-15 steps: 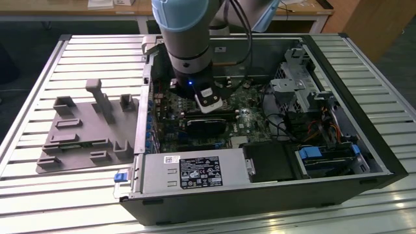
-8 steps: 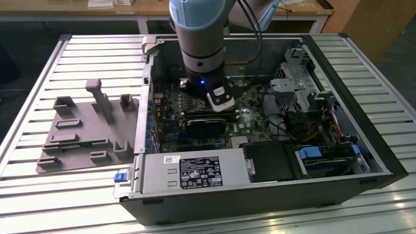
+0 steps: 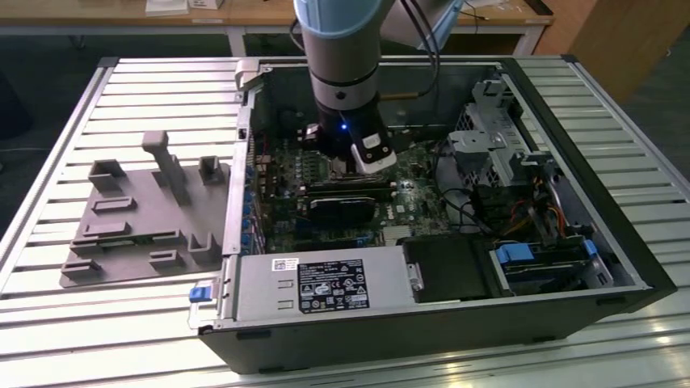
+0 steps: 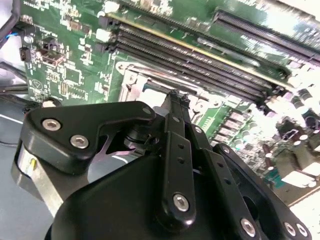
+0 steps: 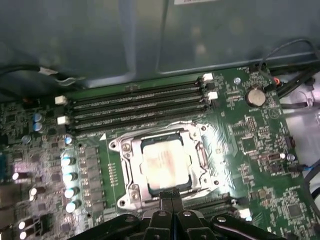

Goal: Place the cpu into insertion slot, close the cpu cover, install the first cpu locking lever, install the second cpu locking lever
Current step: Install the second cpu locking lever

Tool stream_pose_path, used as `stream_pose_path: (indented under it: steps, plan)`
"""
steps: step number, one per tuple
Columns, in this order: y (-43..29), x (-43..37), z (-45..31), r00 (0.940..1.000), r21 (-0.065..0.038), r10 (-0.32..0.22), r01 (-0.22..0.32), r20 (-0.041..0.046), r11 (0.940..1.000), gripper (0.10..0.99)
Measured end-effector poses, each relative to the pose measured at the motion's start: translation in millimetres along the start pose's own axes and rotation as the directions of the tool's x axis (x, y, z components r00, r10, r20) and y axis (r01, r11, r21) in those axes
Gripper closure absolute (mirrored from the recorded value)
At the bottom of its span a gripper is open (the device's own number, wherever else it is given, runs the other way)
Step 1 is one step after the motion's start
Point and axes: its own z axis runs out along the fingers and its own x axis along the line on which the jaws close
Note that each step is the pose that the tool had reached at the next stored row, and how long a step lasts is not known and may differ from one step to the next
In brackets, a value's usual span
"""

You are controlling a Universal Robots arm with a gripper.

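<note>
The cpu [image 5: 162, 162], square with a silver-grey top, lies in the insertion slot [image 5: 126, 192] on the green board. The cpu cover [image 5: 150, 141], a thin silver frame, lies flat around it. My gripper [image 5: 170, 194] is shut, its two black fingers pressed together at the socket's edge, just beside the cover's rim. Nothing is pinched between them. In the second wrist view the gripper [image 4: 175, 97] tips reach the socket's metal frame [image 4: 137, 80]. In the exterior view the arm reaches down into the open computer case, with the gripper [image 3: 364, 171] low over the board.
Long memory slots [image 5: 135, 105] run beside the socket, with a coin battery [image 5: 255, 96] and a row of capacitors [image 5: 67, 175] nearby. The case wall [image 5: 150, 40] rises behind. A drive cage [image 3: 485, 137], a power supply [image 3: 323, 283] and cables crowd the case. A grey fixture [image 3: 140, 218] lies on the slatted table.
</note>
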Motion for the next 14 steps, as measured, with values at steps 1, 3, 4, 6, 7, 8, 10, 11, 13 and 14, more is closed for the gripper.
stream_pose_path:
  steps: [1, 3, 4, 6, 7, 8, 10, 11, 13, 14]
  plan:
    - [2.1, -0.5, 0.6, 1.0000, 0.007, -0.001, 0.001, 0.0010, 1.0000, 0.980]
    - [4.7, -1.5, 1.6, 1.0000, 0.028, -0.003, 0.003, 0.0032, 0.9996, 0.980]
    - [6.1, -1.9, 2.2, 1.0000, 0.037, -0.004, 0.004, 0.0041, 0.9993, 0.980]
    - [9.7, -2.4, 3.3, 1.0000, 0.045, -0.005, 0.005, 0.0045, 0.9990, 0.980]
    - [11.6, -2.6, 4.0, 1.0000, 0.047, -0.005, 0.005, 0.0044, 0.9989, 0.980]
    - [13.5, -2.6, 4.6, 1.0000, 0.048, -0.005, 0.005, 0.0046, 0.9988, 0.980]
    - [17.4, -2.6, 5.8, 1.0000, 0.048, -0.005, 0.005, 0.0046, 0.9988, 0.980]
    - [19.3, -2.5, 6.3, 1.0000, 0.048, -0.006, 0.005, 0.0045, 0.9988, 0.980]
    - [22.9, -2.0, 7.4, 1.0000, 0.048, -0.006, 0.006, 0.0044, 0.9988, 0.980]
    - [24.9, -1.8, 8.2, 1.0000, 0.049, -0.006, 0.006, 0.0042, 0.9988, 0.980]
